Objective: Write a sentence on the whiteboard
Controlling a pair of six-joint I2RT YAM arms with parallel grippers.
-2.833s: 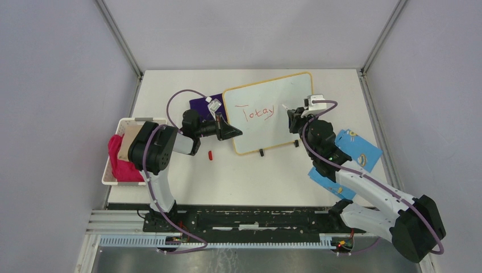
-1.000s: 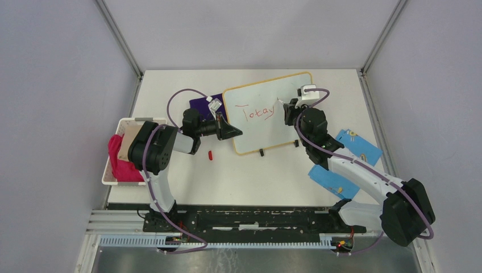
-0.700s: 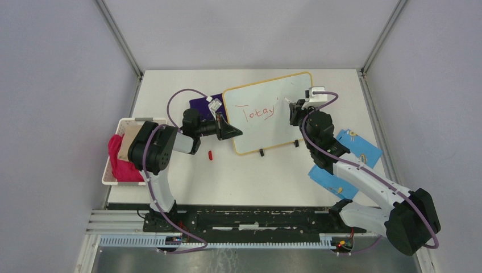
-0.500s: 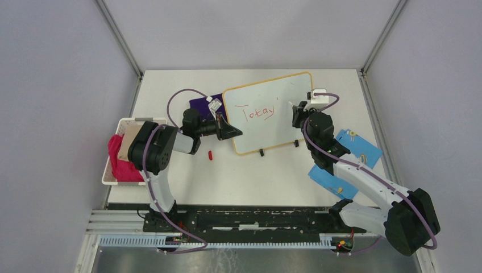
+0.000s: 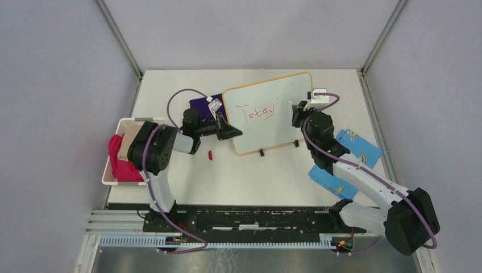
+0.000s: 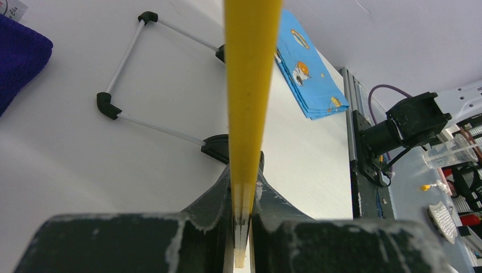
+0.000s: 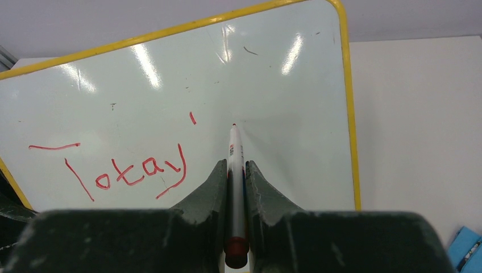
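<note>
Right wrist view recorded the whiteboard (image 7: 273, 85) across most of the frame, with the sentence (image 7: 122, 170) at lower left reading "Totay". One item was new: a short red apostrophe (image 7: 192, 118) above and right of the last letter, which was absent a few seconds before. The marker (image 7: 233, 142) had since shifted to the right of that stroke. Its tip sat against bare board at frame centre, but contact could not be confirmed. My right gripper (image 7: 234, 168) was clenched on the marker barrel.

Top view placed the whiteboard (image 5: 267, 133) at upper centre, unmoved. My left gripper (image 5: 230, 132) remained clamped on its left edge. Left wrist view confirmed both jaws pressed on the whiteboard's edge.

Assessment: the apostrophe was finished and the next letter was due just right of it. Only the first word was under way, so most of the writing was outstanding.

Surroundings: a purple cloth (image 5: 204, 105) lay beside the board's upper left, a red cap (image 5: 210, 154) on the table below my left gripper, and a blue sheet (image 5: 358, 149) at right.
</note>
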